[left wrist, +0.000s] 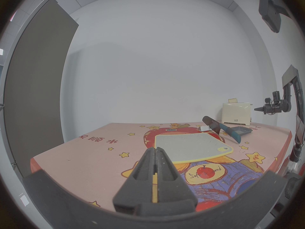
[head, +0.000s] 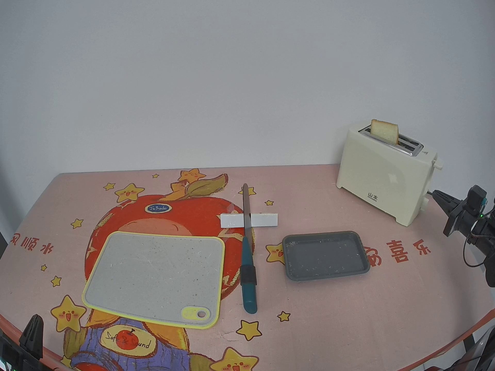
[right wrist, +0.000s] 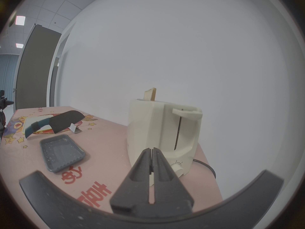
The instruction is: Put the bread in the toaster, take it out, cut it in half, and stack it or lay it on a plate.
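Pink table (head: 319,325) with a cartoon apple-and-stars print, plain white wall (head: 232,68) behind its far edge. Grey door panel (left wrist: 35,89) stands past the table's left edge, under a tiled ceiling (right wrist: 60,3).

- bread (head: 384,131) – one slice, upright on edge in the toaster (head: 384,179), in the slot farther from the wall, top half sticking out. Its flat face runs along the slot, so its long axis follows the toaster's.
- toaster sits at the far right corner, long axis skewed: one end toward the wall, the other toward the right edge. Lever (right wrist: 187,113) is on the right-edge end, at the top of its slit.
- knife (head: 248,248) – long axis runs far edge to near edge, blade toward the wall, teal handle toward the near edge. Blade is propped on a white rest (head: 249,220) lying crosswise under it.
- cutting board (head: 154,276) lies flat toward the near left, just beside the knife.
- dark grey tray (head: 325,255) lies on the knife's other side, between knife and toaster.

Left gripper (left wrist: 155,150) is over the near left corner, fingers pressed together, nothing held. Right gripper (right wrist: 152,150) is just off the right edge, aimed at the toaster's lever end – fingers closed to a thin slit, nothing held.
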Motion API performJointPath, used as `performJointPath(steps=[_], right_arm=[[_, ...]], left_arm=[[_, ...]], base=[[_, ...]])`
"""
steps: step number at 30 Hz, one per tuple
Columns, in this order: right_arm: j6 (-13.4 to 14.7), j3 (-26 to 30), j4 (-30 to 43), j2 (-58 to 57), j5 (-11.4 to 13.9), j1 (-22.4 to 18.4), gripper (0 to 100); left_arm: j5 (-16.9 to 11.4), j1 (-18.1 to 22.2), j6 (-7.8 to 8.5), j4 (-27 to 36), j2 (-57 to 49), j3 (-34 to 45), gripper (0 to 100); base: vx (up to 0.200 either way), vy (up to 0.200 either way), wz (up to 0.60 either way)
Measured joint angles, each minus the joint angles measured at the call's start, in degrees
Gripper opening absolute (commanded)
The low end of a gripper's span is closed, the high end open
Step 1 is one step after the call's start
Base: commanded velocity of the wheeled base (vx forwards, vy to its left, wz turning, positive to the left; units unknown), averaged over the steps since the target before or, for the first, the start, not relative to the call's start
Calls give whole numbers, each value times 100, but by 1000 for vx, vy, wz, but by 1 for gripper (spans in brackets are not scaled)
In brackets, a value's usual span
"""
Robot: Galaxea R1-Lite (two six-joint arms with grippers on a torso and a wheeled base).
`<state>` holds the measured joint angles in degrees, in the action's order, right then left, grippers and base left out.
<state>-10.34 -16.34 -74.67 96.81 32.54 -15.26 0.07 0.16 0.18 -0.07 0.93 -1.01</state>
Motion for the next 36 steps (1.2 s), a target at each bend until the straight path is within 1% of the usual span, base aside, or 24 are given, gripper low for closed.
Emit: performJointPath(steps=[3,7,17,21,23,27,29,32,35,36], right_arm=[[0,-2,383,-400,9,35,0],[-4,-15,651,-739,15,72,0],[-9,11,718,-1321,22,166,0],[-4,38,827,-1527,15,286,0],[-4,44,1030,-1663,13,350,0],[35,88,1421,-1977,9,601,0],[167,124,1582,-2122,9,755,0],[533,123,1694,-2275,2,866,0],[886,-108,1801,-2332,-2,896,0],[1001,-277,1872,-2327,-5,894,0]], left_arm=[[0,0,0,0,0,0,0],[0,0,0,0,0,0,0],[0,0,0,0,0,0,0],[0,0,0,0,0,0,0],[0,0,0,0,0,0,0],[0,0,0,0,0,0,0],[0,0,0,0,0,0,0],[0,0,0,0,0,0,0],[0,0,0,0,0,0,0],[0,0,0,0,0,0,0]], base=[[0,0,0],[0,0,0],[0,0,0],[0,0,0],[0,0,0],[0,0,0],[0,0,0],[0,0,0],[0,0,0],[0,0,0]])
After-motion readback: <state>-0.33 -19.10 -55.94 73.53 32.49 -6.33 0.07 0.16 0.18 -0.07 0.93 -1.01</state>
